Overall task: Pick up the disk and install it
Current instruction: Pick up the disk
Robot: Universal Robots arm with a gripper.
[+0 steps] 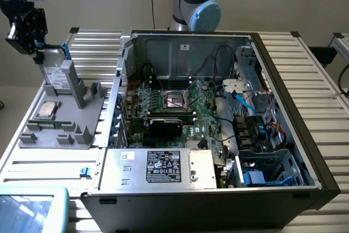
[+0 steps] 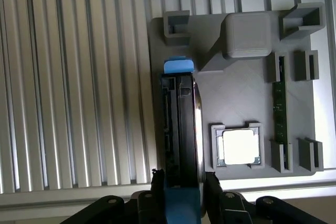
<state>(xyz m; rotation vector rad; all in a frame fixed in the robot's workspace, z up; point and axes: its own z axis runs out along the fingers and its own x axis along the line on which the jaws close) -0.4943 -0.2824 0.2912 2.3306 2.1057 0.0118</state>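
**Disk gripped upright in its holder, outside the computer**

The open computer case takes the middle and the exterior view's right; the work of this moment is well apart from it, at the exterior view's far left. There the grey holder tray lies on the ribbed table, and the disk stands in it on its edge, leaning near the tall support block. The gripper is at the top end of the disk. In the wrist view its fingers are drawn in narrow, one on each broad face of the disk, so I judge that it holds the disk; whether the disk is already lifted from the tray, I cannot tell.

To do this pick well, I think the pull must go straight along the slot, with no tilt; the support block is just beside the disk and can catch it. The grip must be firm and centred, because the faces are smooth metal and the body looks heavy. The CPU chip and the thin memory stick sit in their own pockets near it, and they must not be touched.

The disk is a flat grey metal slab; it has a white printed label on the face and bright blue plastic at the ends, with one blue tab at the far end from the fingers.
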